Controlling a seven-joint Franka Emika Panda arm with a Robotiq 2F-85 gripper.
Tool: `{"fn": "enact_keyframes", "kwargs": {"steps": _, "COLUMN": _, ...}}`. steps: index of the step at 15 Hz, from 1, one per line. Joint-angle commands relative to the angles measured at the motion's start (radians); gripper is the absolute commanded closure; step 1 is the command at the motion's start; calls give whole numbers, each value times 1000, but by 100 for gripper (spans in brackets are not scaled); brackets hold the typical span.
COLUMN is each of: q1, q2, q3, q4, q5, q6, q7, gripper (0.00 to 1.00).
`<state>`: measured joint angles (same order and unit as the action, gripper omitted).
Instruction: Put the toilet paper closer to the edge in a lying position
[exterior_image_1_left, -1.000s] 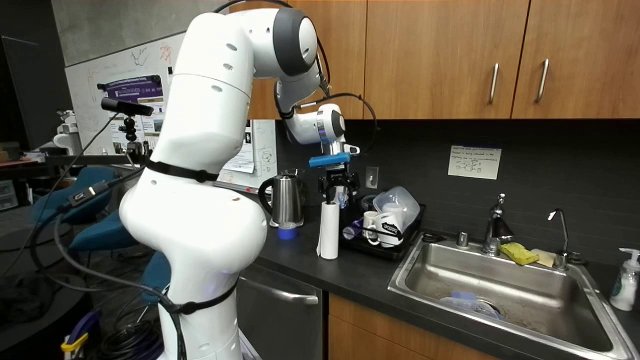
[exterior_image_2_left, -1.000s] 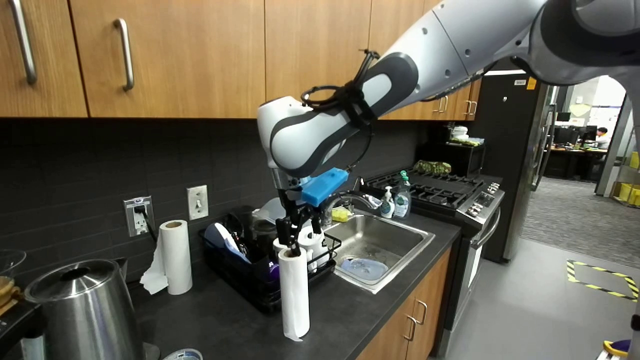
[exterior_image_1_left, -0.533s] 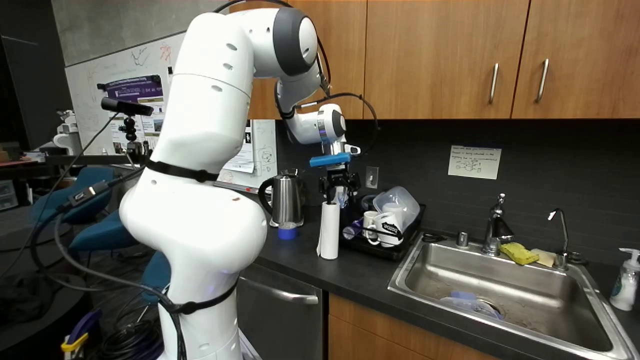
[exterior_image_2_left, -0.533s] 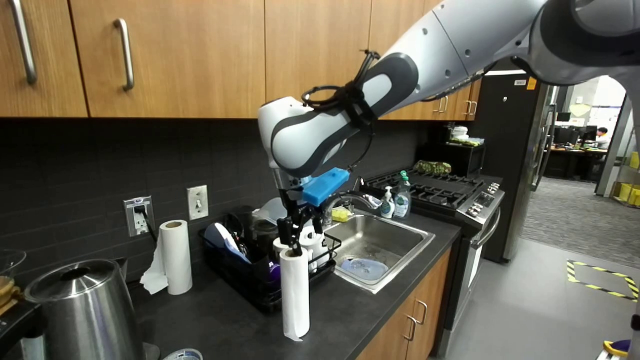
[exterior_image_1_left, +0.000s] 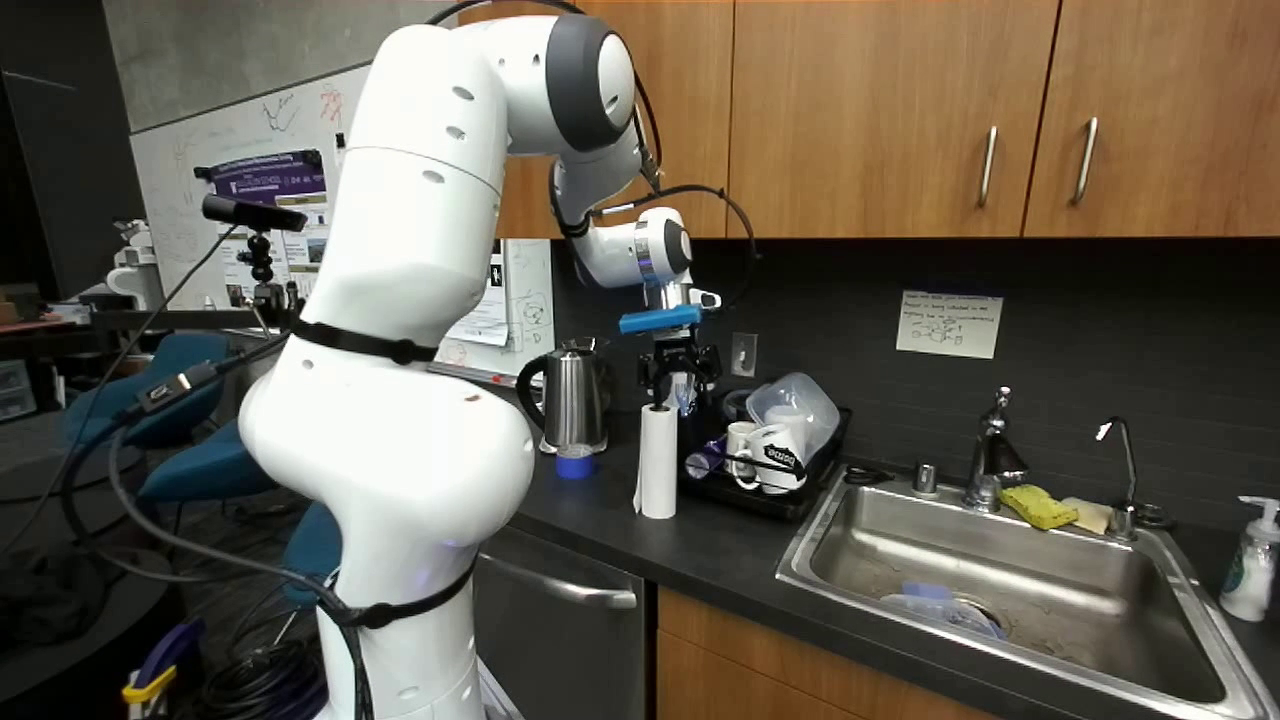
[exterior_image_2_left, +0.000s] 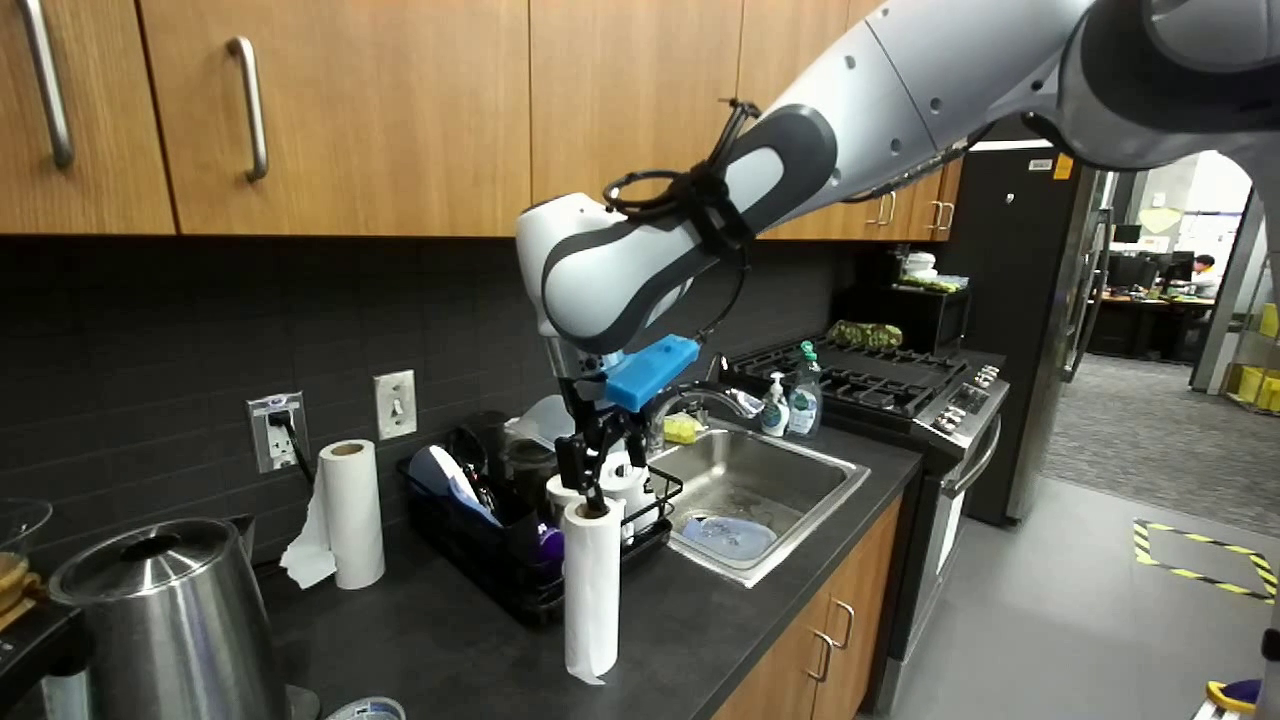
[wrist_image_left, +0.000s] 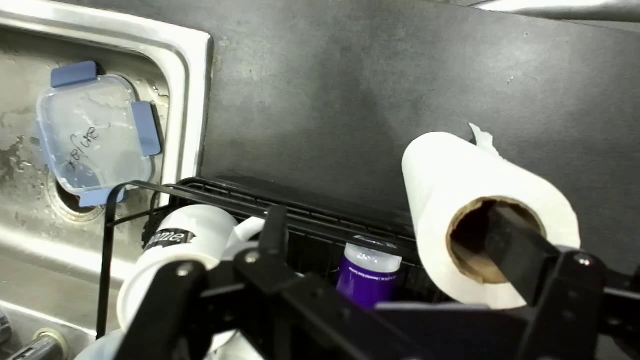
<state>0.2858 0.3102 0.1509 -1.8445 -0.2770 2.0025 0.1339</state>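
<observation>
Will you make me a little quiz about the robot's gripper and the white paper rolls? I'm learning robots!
1. What does part of the gripper poke into?
a) a mug
b) the front roll
c) the sink

2. True or false: the front roll is lying on its side.

3. How many rolls can you count in all?

Key:
1. b
2. False; it is upright.
3. Two: the front roll, and the back roll near the wall.
</observation>
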Motion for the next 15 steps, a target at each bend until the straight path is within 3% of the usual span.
{"fn": "enact_keyframes", "kwargs": {"steps": 1, "q1": -3, "q2": 1, "q3": 4, "q4": 3, "q5": -1, "q6": -3, "q7": 1, "gripper": 0}}
{"fn": "enact_keyframes", "kwargs": {"steps": 15, "q1": 13, "q2": 87, "q3": 0, "q4": 53, "q5": -19, "q6": 27, "q7": 9, "gripper": 0}}
